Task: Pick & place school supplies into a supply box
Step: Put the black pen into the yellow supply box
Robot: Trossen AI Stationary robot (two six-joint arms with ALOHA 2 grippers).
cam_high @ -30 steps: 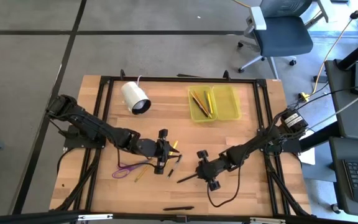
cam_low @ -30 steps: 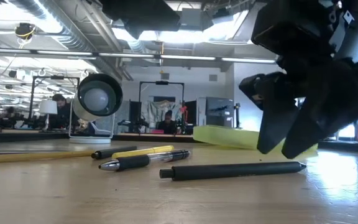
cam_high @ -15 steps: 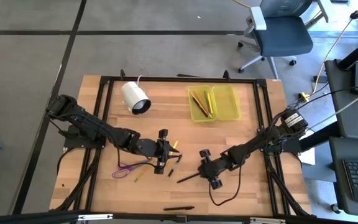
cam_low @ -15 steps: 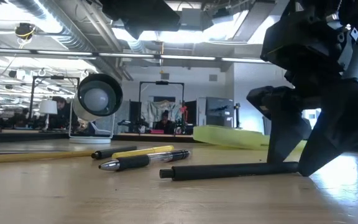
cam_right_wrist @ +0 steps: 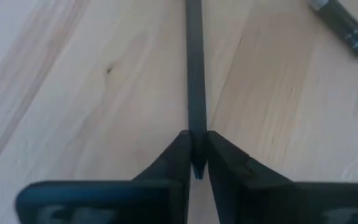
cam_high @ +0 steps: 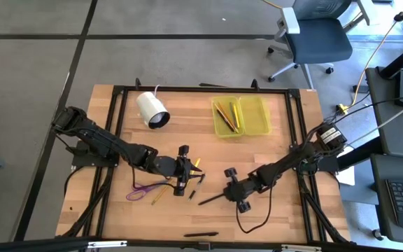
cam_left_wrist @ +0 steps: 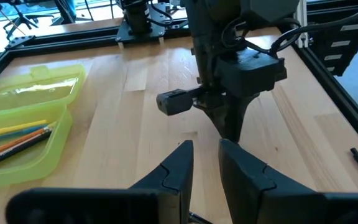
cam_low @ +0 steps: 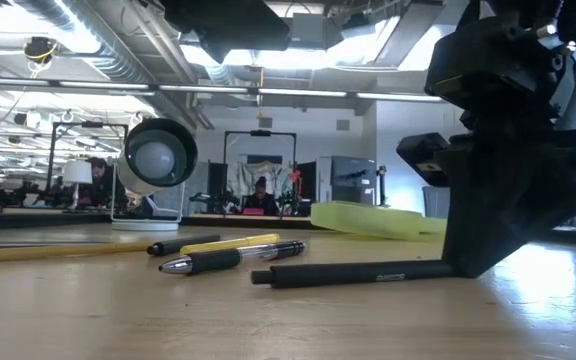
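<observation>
A black pen (cam_high: 210, 199) lies on the wooden table (cam_high: 271, 217) near its middle; my right gripper (cam_high: 224, 194) is shut on its right end. It also shows in the low view (cam_low: 368, 273). My left gripper (cam_high: 189, 171) hovers left of centre, slightly open and empty, among a yellow pencil (cam_high: 158, 194), a pen (cam_high: 194, 192) and purple-handled scissors (cam_high: 142, 189). The yellow-green supply box (cam_high: 240, 115) lies open at the far side, with several pencils in its left half. My right gripper pinches the black pen's end (cam_right_wrist: 196, 140) between its two fingertips (cam_right_wrist: 179, 152). The fingers slant down from the table's right side, roughly in line with the pen. The pen lies flat on the table along its length (cam_low: 368, 273).
A white cylinder with a cable (cam_high: 152, 110) stands at the far left. Another dark pen (cam_high: 201, 234) lies near the front edge. A black frame (cam_high: 117, 140) rims the table. An office chair (cam_high: 313, 35) stands beyond the far edge.
My right gripper has come down over the black pen's right end and shut on it. The pen stays flat on the table and has slid a little toward the table's left.
</observation>
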